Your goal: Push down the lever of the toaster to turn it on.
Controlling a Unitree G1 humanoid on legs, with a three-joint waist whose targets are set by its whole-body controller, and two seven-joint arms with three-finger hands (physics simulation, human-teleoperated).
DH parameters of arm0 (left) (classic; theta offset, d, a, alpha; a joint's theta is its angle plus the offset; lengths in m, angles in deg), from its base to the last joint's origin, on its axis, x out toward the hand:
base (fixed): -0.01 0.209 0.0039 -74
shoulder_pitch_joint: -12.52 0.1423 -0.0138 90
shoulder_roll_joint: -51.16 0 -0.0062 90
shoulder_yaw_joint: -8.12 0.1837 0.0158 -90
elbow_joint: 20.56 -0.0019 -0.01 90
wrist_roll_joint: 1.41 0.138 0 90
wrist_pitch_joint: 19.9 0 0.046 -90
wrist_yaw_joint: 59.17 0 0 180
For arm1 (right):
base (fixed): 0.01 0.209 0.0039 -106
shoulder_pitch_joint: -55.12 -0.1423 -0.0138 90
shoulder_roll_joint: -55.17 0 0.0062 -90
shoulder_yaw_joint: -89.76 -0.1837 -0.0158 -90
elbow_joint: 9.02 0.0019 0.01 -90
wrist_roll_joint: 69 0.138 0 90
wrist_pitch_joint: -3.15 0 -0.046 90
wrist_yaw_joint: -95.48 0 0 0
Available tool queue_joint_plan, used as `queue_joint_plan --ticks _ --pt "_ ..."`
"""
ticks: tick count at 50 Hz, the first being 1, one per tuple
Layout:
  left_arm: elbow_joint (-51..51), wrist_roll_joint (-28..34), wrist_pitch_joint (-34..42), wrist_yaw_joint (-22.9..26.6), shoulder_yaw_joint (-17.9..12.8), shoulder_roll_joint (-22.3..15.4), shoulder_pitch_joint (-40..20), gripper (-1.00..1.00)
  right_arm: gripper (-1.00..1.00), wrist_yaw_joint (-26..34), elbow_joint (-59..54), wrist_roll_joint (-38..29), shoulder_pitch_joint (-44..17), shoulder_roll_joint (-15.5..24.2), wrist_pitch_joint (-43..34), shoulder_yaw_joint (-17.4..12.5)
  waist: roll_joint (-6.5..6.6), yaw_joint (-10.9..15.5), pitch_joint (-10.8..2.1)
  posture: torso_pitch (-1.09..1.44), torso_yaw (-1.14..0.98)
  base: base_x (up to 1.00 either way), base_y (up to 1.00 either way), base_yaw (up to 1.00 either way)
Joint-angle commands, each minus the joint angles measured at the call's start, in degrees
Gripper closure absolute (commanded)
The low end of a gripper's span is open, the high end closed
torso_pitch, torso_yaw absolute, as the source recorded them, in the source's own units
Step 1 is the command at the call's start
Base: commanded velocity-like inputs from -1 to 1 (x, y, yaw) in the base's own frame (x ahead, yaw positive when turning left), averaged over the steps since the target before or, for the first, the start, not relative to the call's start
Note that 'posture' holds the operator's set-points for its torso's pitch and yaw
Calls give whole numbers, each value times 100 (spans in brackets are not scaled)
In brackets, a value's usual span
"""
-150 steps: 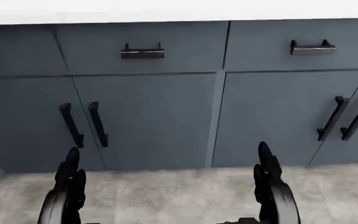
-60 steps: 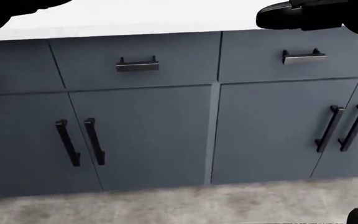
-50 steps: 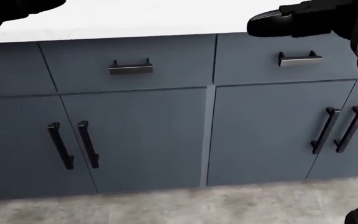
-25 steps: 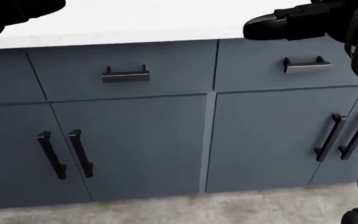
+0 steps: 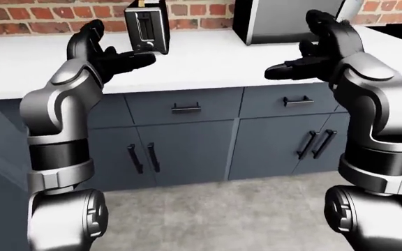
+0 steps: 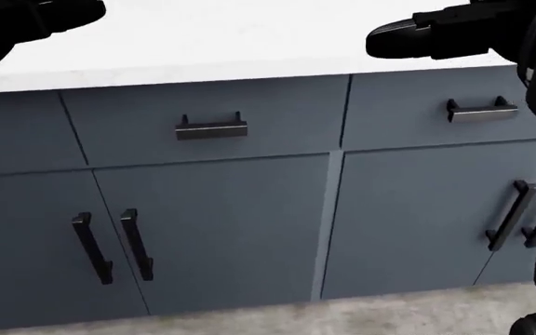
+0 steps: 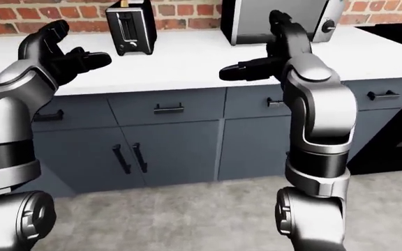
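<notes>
Toaster (image 7: 130, 27) stands upper left against the brick, lever facing out; left hand (image 7: 65, 55) and right hand (image 7: 267, 58) hover spread-fingered, empty — apparently poised to reach.

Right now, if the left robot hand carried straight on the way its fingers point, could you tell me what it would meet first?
Most likely the toaster. The left robot hand is open above the white counter, fingers aimed toward the view's right, and nothing shows between them. Depth is unclear, so it might pass just short of it.

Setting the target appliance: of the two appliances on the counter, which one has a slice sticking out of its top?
The black toaster, the one toward the left by the brick wall. The other is the larger silver appliance to its right.
</notes>
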Motion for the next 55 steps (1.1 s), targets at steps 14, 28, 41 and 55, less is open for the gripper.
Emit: queue_joint_plan --ticks 14,28,41,55 --pt "115 -9 -171 33 -26 -50 -294 -100 -100 -28 -114 12 -394 128 254 -59 167 17 -160 0 0 3 3 0" --pt "125 -20 -176 1 -12 -17 -283 -100 -100 -56 -88 31 -324 122 275 -67 131 28 -43 0 0 15 0 0" --pt "164 -49 -158 -18 -34 -2 -236 -100 -100 -56 -195 23 -418 93 305 -14 -55 29 -71 0 0 16 5 0" --pt "241 -103 -117 -72 -25 23 -183 -100 -100 -60 -166 37 -410 87 295 -39 287 -36 -81 0 0 13 18 0"
